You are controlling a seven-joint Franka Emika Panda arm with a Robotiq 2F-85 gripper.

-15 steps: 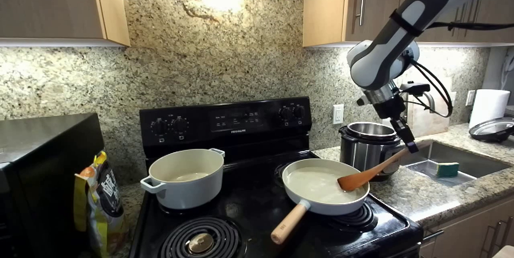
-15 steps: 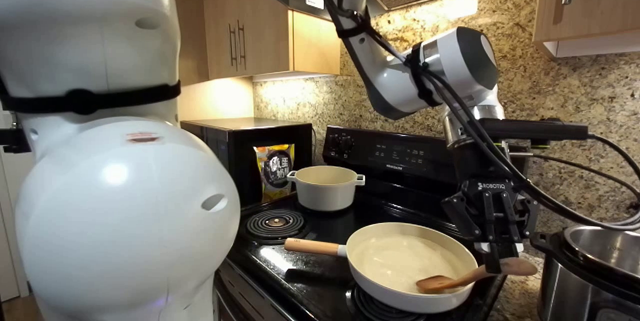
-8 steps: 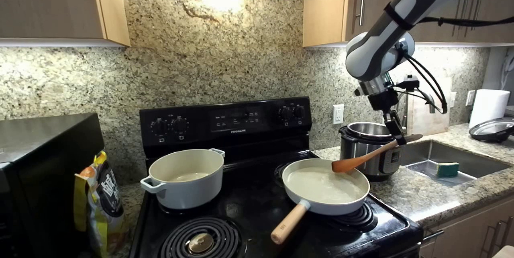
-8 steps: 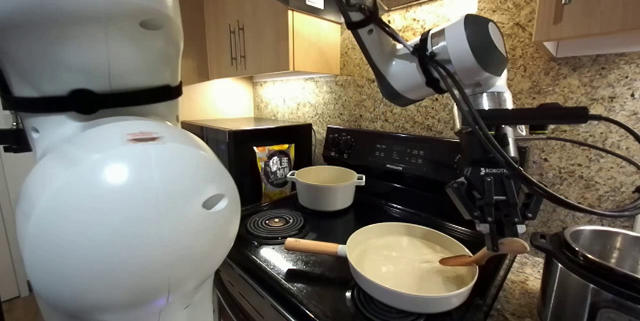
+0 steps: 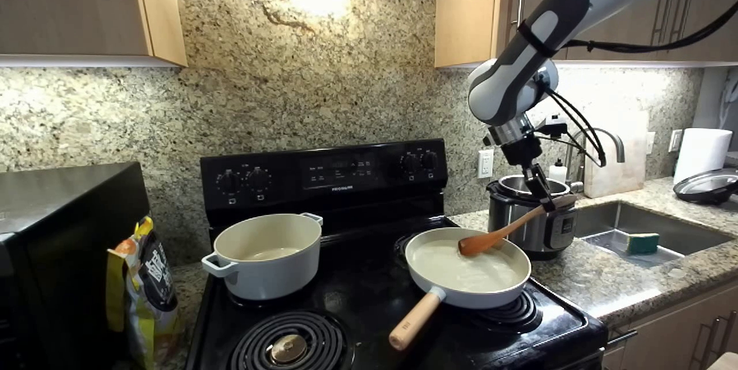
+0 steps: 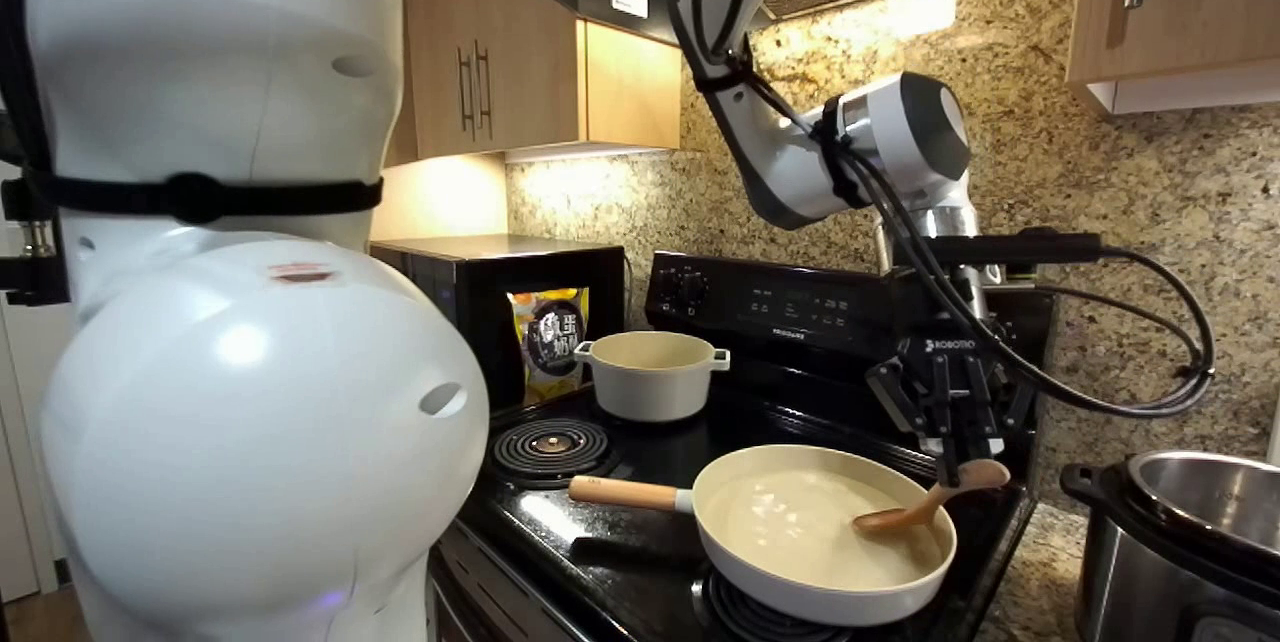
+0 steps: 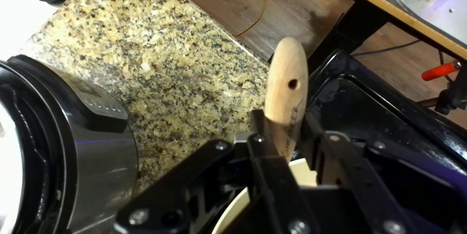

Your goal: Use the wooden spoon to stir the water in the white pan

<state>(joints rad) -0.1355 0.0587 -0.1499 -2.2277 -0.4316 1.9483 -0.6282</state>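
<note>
Closest in the wrist view, the end effector (image 7: 284, 123) is clamped narrowly on the handle of the wooden spoon (image 7: 282, 97), whose rounded end sticks out past the grip. Beyond it, the spoon slants down over the white pan (image 5: 478, 299), its broad head toward the back, on the side away from the pan's own handle. Over the last second that head has swept there from the edge nearest the desk (image 5: 599, 283), and the grasp has not let go; I take that as stirring under way, one stroke rather than the finish. Glints break up the water (image 6: 790, 547) in an exterior view, but whether the head is dipped in or skims just above, I cannot tell. If it rides high, the next stroke probably wants lowering, without knocking the rim. Just beside the stove (image 5: 369, 266) stands a steel pot (image 5: 527, 240); too wide a swing could bump it. Farther off, well apart from the stroke, sits a deeper white pot (image 5: 271, 272), and behind everything rises the speckled stone wall (image 5: 300, 82).
</note>
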